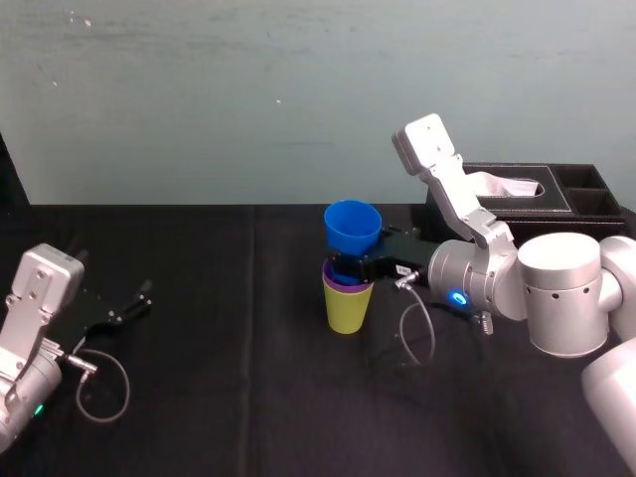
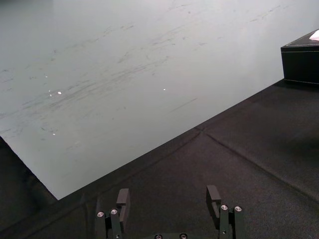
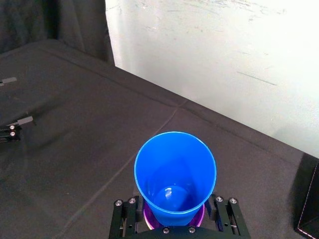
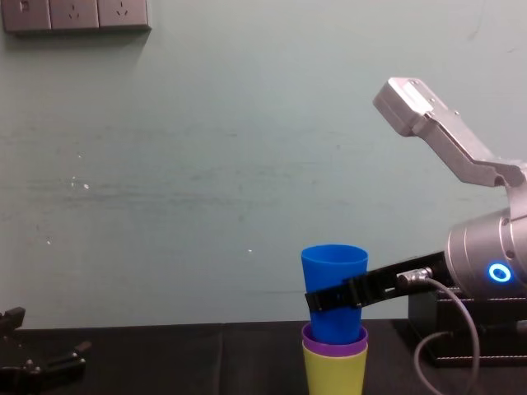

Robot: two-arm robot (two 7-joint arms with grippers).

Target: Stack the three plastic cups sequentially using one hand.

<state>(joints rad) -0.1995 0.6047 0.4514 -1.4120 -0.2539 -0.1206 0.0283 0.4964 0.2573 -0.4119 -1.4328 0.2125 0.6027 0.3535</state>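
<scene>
Pinched from both sides by the right gripper [image 1: 356, 265] [image 4: 333, 298] [image 3: 174, 221]: the blue cup [image 1: 352, 227] [image 4: 333, 263] [image 3: 174, 174], with black fingers [image 3: 124, 219] pressed against its wall about halfway down. Held upright and mouth up, its base dipped inside the rim of the purple cup [image 1: 343, 285] [image 4: 334, 340] [image 3: 148, 217], most of its body above that rim. Purple cup nested in turn in the yellow-green cup [image 1: 347, 310] [image 4: 333, 372], with just a band of purple showing above the yellow-green rim. Whole stack upright near the middle of the black-clothed table [image 1: 229, 397]. Behind the gripper, reaching in from the robot's right: the silver-grey arm with a glowing blue ring [image 1: 457, 297] [image 4: 497, 272] and a looping grey cable [image 1: 417, 333] [image 4: 436, 346]. Farther back on the right, against the pale wall [image 1: 248, 99], a black tissue box [image 1: 517, 194] [image 2: 301, 62], well apart from the cups. Far over on the robot's left, low above the cloth: the left gripper [image 1: 134, 298] [image 2: 168, 195] [image 4: 41, 362], fingers spread, nothing between them.
</scene>
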